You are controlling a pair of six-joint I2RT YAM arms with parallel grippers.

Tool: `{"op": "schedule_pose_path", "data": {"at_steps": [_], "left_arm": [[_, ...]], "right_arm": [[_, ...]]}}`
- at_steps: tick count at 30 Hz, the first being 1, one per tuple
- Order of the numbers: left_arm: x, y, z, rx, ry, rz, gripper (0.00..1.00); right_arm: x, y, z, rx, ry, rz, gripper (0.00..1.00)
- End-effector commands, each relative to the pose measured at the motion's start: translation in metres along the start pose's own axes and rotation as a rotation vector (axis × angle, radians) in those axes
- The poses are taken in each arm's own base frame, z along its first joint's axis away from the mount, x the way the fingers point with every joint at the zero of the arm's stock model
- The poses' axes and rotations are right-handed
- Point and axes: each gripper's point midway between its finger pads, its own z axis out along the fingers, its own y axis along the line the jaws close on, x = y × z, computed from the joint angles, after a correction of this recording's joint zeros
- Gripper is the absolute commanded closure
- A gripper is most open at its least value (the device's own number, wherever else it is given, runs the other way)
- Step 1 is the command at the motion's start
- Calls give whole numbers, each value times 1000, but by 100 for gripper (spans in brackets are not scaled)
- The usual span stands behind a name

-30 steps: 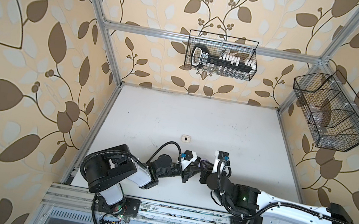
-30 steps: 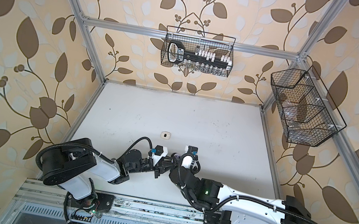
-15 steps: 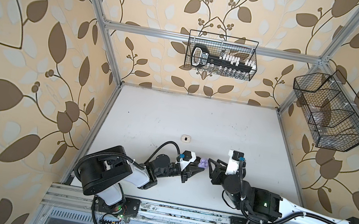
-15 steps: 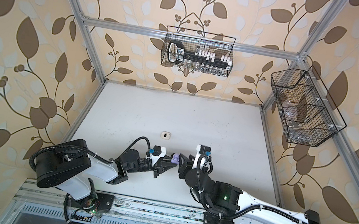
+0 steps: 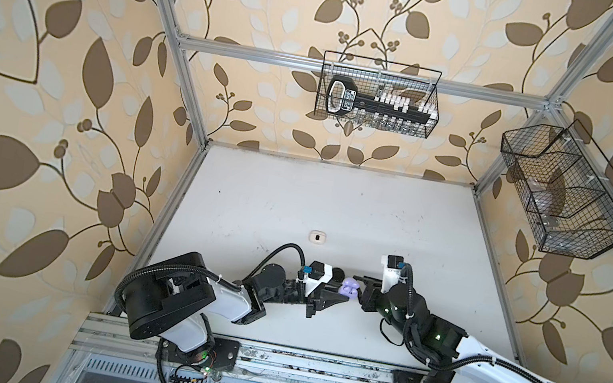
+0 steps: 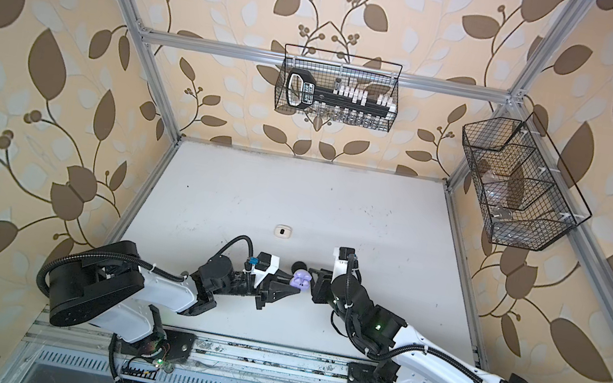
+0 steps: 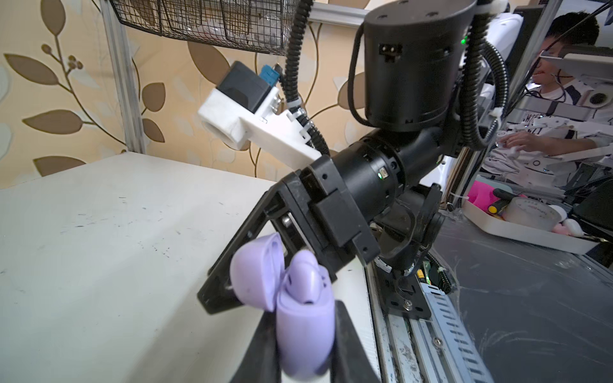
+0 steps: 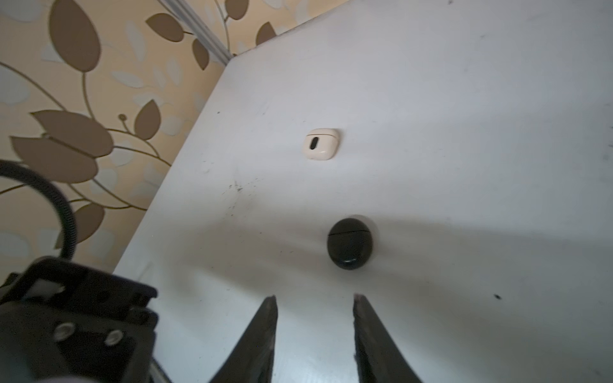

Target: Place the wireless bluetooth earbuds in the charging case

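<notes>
Case (image 7: 305,326), lavender, between left jaws

I'm not finding anything I can actually read here. The black tool (image 5: 377,107) lying in the wire basket (image 5: 404,126) on the back wall is carrying a pale label with print, too small to make out in both top views. The grey roll (image 7: 530,215) sitting in the white tray (image 7: 517,233) is showing faint markings, all blurred.

Near case (image 5: 348,291) in left fingers (image 7: 262,348) — middle case (image 5: 338,272) just behind, far case (image 5: 317,237) beyond.
</notes>
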Motion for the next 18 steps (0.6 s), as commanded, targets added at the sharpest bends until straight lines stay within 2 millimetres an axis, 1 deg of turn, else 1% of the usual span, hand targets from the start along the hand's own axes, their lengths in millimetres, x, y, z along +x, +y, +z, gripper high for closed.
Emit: {"op": "schedule_pose_path", "data": {"at_steps": [1,4,7,8,13,14,18], "left_arm": [[-16,-16,-4,67,-57,19,100],[-9,-18,-8,70,-39,0,100],[-1,-20,-12,70,-19,-19,100],[-8,-22,-15,73,-38,-8,100],[-9,-27,-21,76,-46,-6,100],[-9,-27,-21,78,-45,-8,100],[-5,-25,-21,70,-36,-18,100]], "right_arm": [[-20,47,-7,-188,-70,-38,63],[-24,53,-14,-205,-104,-62,64],[-24,54,-19,-210,-128,-91,64],[-24,52,-20,-204,-133,-97,64],[-27,44,-21,-163,-155,-114,64],[-28,45,-22,-168,-158,-122,64],[-24,65,-28,-279,-155,-160,65]]}}
